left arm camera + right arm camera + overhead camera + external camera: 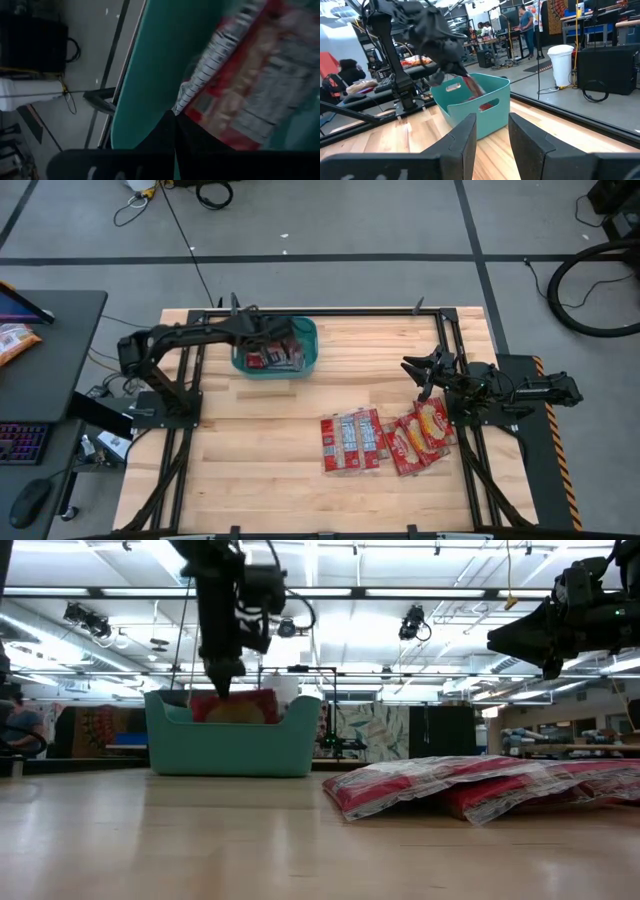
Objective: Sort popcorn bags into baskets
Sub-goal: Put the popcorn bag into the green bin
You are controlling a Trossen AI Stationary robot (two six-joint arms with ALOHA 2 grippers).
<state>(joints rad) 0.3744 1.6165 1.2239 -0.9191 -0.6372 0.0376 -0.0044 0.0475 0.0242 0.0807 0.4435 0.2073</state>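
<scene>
Left gripper [262, 332] over tub [309, 340], fingers pinched on a bag [250, 75] standing inside. Right gripper [420, 373] parted, empty, beside the table bags [385, 440]. Risk: released bag leans on wall, tips out.

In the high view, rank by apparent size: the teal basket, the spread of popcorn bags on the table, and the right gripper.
1. Spread of popcorn bags
2. Teal basket, somewhat smaller, partly covered by the left gripper
3. Right gripper, smallest, though raised nearer the camera
</scene>
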